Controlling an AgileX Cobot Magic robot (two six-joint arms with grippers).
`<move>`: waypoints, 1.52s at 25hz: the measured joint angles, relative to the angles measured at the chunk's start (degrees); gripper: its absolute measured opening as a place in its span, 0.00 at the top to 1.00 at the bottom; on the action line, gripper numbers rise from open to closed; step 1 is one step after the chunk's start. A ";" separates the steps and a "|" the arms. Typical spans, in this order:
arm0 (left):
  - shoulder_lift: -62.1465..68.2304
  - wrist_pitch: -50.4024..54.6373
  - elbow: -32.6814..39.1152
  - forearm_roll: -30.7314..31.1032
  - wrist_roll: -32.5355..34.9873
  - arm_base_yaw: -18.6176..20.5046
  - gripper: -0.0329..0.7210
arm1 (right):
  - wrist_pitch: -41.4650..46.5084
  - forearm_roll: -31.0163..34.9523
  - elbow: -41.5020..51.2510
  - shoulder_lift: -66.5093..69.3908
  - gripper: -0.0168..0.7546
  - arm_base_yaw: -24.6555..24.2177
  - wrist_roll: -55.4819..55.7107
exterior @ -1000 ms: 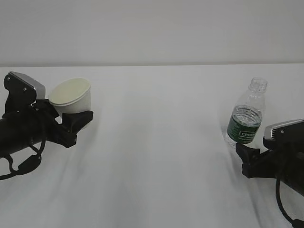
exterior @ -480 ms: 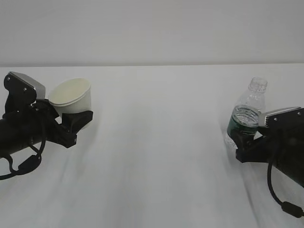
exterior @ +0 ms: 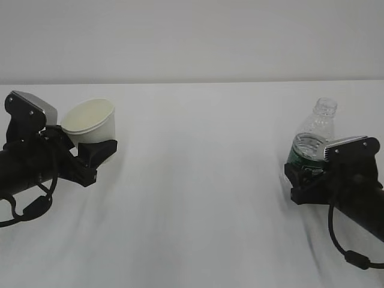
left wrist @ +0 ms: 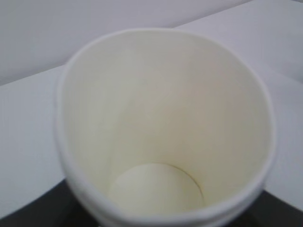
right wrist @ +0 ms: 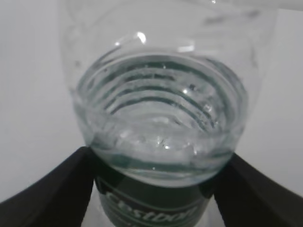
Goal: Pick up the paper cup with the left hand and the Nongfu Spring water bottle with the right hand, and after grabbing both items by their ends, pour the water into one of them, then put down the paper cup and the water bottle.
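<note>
The white paper cup point(exterior: 91, 121) is off the table, tipped with its mouth up and to the left, and my left gripper point(exterior: 95, 151) is shut on its lower end. Its cream inside point(left wrist: 161, 123) is dry and fills the left wrist view. The water bottle point(exterior: 315, 135) stands upright and capless on the right. My right gripper point(exterior: 305, 175) is open, its black fingers point(right wrist: 52, 189) standing on either side of the dark green label point(right wrist: 151, 208). The water point(right wrist: 158, 142) reaches just above the label.
A bare white table point(exterior: 198, 180) runs back to a pale wall point(exterior: 192, 36). A wide stretch of tabletop lies between the two arms. Black cables point(exterior: 342, 246) loop under the right arm.
My right arm has moved left to the bottle, so its open jaws now straddle the label. The left arm and the cup have stayed still.
</note>
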 joint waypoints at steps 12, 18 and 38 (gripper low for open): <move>0.00 0.00 0.00 0.00 0.00 0.00 0.38 | 0.00 -0.13 -2.94 0.12 0.23 0.11 0.00; 0.00 0.00 0.00 0.00 0.00 0.00 0.38 | 0.00 -0.13 -4.32 2.22 0.24 0.11 0.00; 0.00 0.00 0.00 0.67 0.00 0.00 0.38 | 0.00 -1.00 -4.54 2.33 0.36 0.11 0.00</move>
